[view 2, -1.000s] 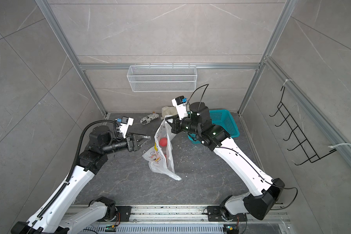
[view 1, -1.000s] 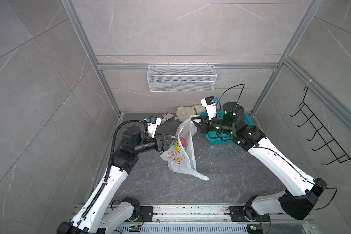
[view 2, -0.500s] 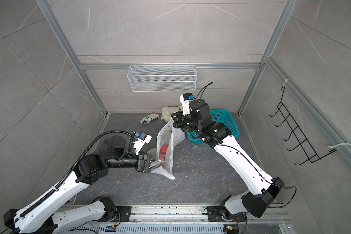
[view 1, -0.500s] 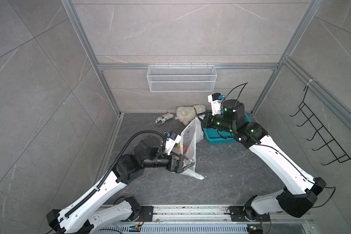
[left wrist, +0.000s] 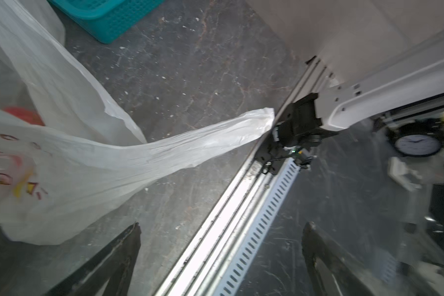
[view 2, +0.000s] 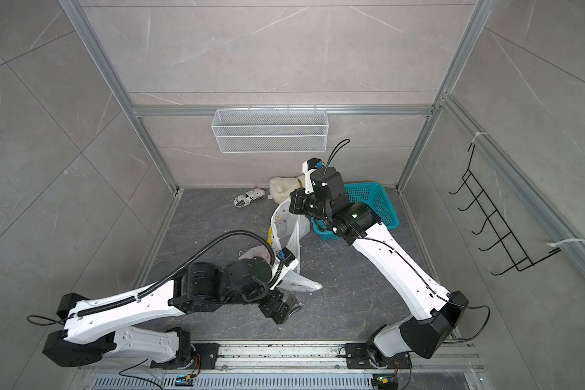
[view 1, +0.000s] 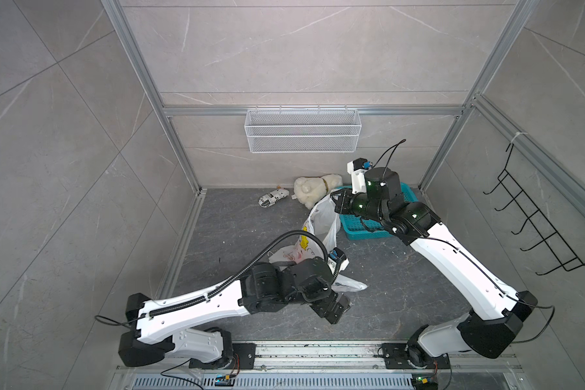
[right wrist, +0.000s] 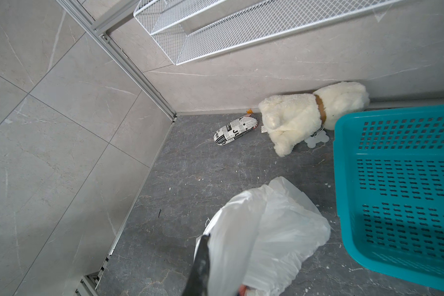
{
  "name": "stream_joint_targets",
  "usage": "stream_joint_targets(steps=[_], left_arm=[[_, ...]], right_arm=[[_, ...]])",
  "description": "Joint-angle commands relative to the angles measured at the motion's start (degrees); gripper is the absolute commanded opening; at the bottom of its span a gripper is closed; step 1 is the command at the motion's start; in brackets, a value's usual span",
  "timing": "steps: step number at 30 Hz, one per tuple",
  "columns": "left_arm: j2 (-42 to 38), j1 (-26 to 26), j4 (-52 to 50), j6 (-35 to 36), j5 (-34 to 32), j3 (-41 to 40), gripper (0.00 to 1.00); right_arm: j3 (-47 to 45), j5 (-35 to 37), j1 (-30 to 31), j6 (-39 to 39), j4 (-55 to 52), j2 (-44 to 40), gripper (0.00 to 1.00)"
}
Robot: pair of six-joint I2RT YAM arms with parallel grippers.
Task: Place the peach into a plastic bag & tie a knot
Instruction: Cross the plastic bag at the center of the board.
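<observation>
Left hand [left wrist: 221, 258]: spread, empty, near the loose handle [left wrist: 203, 141] of the plastic bag [left wrist: 69, 159]. Right hand [view 1: 337, 202]: pinching the bag's top, holding it up from the bench [view 1: 237, 229]. Peach [left wrist: 23, 115]: inside. We judge the knot unstarted; next we must grasp that handle.

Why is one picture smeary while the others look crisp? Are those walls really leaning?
The left wrist view is motion-smeared, worst on the plastic bag and the clock; the right wrist view is crisp on the plush toy; in both top views the wide lens splays the frame posts.
</observation>
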Motion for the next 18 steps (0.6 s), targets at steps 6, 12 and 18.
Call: stream_joint_targets(steps=[6, 12, 18], left_arm=[[14.41, -8.16, -3.38, 13.56, -27.47, 11.39, 1.0], [17.68, -7.66, 5.76, 19.38, -30.34, 7.4, 0.98], [17.43, -4.96, 11.76, 17.12, -27.73, 1.74, 0.25]], right_arm=[[1.68, 0.82, -0.17, 0.5, -1.13, 0.71, 0.0], [2.13, 0.51, -0.17, 1.14, -1.11, 0.98, 0.0], [2.57, 0.83, -0.17, 1.34, -1.74, 0.85, 0.0]])
